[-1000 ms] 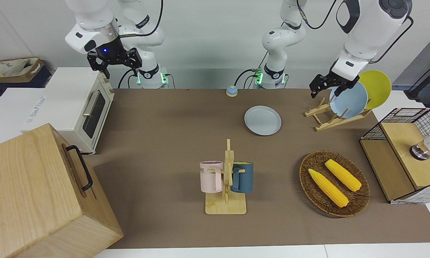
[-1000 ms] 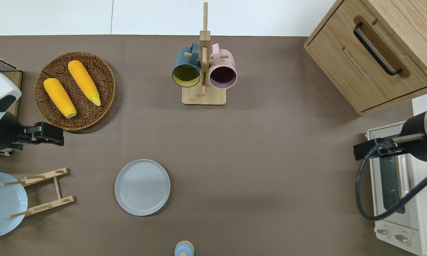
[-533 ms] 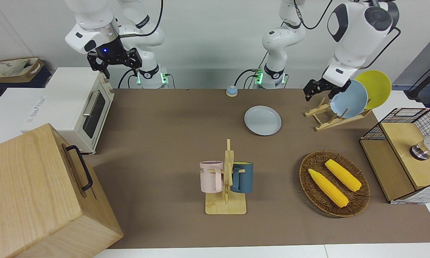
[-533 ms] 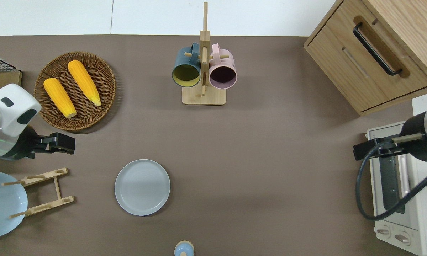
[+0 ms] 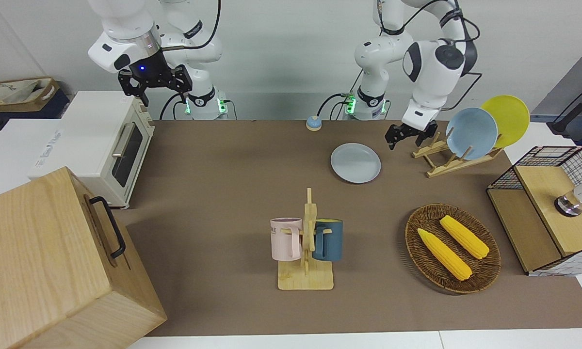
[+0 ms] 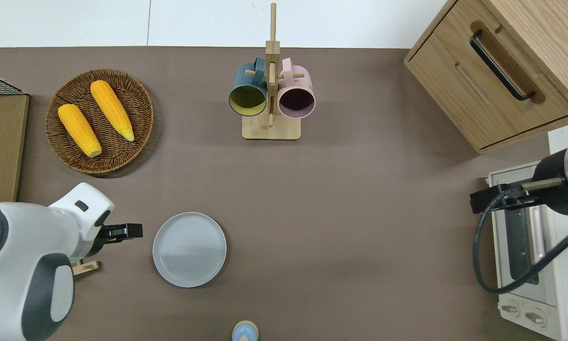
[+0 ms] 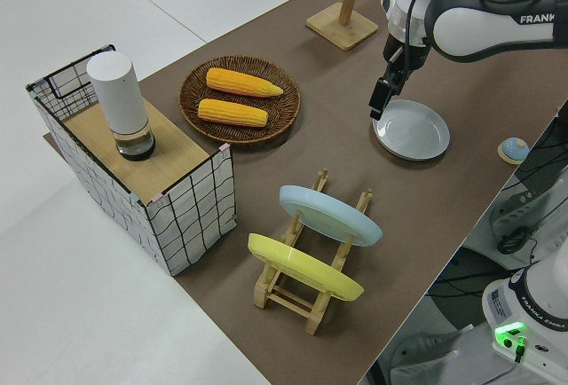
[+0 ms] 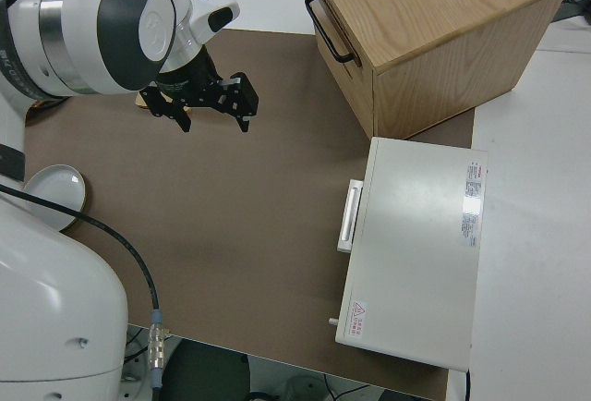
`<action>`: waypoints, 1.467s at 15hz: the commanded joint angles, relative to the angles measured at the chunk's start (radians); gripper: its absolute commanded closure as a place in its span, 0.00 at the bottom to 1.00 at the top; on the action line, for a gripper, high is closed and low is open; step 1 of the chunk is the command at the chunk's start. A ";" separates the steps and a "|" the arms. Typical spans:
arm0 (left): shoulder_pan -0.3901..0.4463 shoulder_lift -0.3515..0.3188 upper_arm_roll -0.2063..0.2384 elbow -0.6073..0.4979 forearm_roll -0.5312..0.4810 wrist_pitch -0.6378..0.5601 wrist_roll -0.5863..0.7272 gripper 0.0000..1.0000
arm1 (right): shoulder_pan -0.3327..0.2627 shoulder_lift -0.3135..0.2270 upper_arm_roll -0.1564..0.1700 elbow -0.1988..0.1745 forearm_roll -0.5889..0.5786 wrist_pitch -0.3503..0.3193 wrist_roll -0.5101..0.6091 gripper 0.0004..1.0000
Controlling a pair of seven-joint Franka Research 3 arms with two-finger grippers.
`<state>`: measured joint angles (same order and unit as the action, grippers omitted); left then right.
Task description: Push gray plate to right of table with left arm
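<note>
Brown sheeting is covering the surface [image 5: 223,160] in the front view, where the gray plate [image 5: 355,163] is lying flat, nearer to the robots than the mug rack [image 5: 306,242]. The left end effector [image 5: 407,134] is hanging just beside the plate, toward the left arm's end, between it and the wooden plate rack [image 5: 446,157] holding a sky-blue plate [image 5: 471,134] and a yellow plate [image 5: 509,118]; its fingers are parted wide. A wicker basket [image 5: 452,248] with two corn cobs is sitting farther out. The right arm is parked, its end effector [image 5: 154,83] spread wide.

Overhead, the left end effector [image 6: 125,231] is showing apart from the plate's [image 6: 189,249] rim, with bare surface [image 6: 359,213] stretching toward the toaster oven [image 6: 535,265] and wooden cabinet [image 6: 497,71].

From the left side, the end effector [image 7: 380,101] is hovering at the plate's [image 7: 412,129] edge, pointing downward.
</note>
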<state>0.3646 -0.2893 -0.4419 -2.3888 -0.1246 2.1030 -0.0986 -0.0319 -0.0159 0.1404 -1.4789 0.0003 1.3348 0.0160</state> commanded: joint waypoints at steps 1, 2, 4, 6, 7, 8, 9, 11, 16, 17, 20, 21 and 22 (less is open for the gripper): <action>-0.047 -0.050 0.006 -0.203 -0.058 0.204 -0.007 0.00 | -0.019 -0.002 0.016 0.009 0.004 -0.016 0.012 0.02; -0.053 -0.042 0.006 -0.225 -0.067 0.244 -0.009 0.00 | -0.019 -0.002 0.016 0.009 0.004 -0.016 0.012 0.02; -0.056 -0.019 0.005 -0.237 -0.076 0.273 -0.010 0.00 | -0.020 -0.002 0.016 0.009 0.004 -0.016 0.013 0.02; -0.065 0.007 -0.004 -0.246 -0.079 0.307 -0.029 0.01 | -0.019 -0.002 0.016 0.009 0.004 -0.016 0.012 0.02; -0.078 0.015 -0.008 -0.250 -0.081 0.325 -0.045 0.01 | -0.019 -0.002 0.016 0.009 0.004 -0.016 0.013 0.02; -0.090 0.025 -0.008 -0.257 -0.079 0.343 -0.062 0.01 | -0.019 -0.002 0.016 0.009 0.004 -0.016 0.012 0.02; -0.101 0.039 -0.008 -0.263 -0.081 0.368 -0.068 0.01 | -0.019 -0.002 0.016 0.009 0.004 -0.016 0.012 0.02; -0.107 0.065 -0.008 -0.273 -0.079 0.402 -0.072 0.01 | -0.019 -0.002 0.016 0.009 0.004 -0.016 0.013 0.02; -0.119 0.102 -0.008 -0.279 -0.075 0.440 -0.070 0.36 | -0.019 -0.002 0.016 0.009 0.004 -0.016 0.013 0.02; -0.119 0.101 -0.008 -0.279 -0.075 0.439 -0.070 0.57 | -0.019 -0.002 0.016 0.009 0.004 -0.016 0.012 0.02; -0.119 0.102 -0.008 -0.279 -0.075 0.437 -0.073 0.99 | -0.019 -0.002 0.016 0.009 0.004 -0.016 0.012 0.02; -0.119 0.102 -0.008 -0.279 -0.075 0.437 -0.073 1.00 | -0.020 -0.002 0.016 0.009 0.004 -0.016 0.013 0.02; -0.119 0.102 -0.008 -0.279 -0.075 0.437 -0.073 1.00 | -0.019 -0.002 0.016 0.009 0.004 -0.016 0.013 0.02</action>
<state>0.2651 -0.1799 -0.4573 -2.6501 -0.1851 2.5178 -0.1635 -0.0320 -0.0159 0.1404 -1.4789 0.0003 1.3348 0.0160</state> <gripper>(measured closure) 0.604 0.013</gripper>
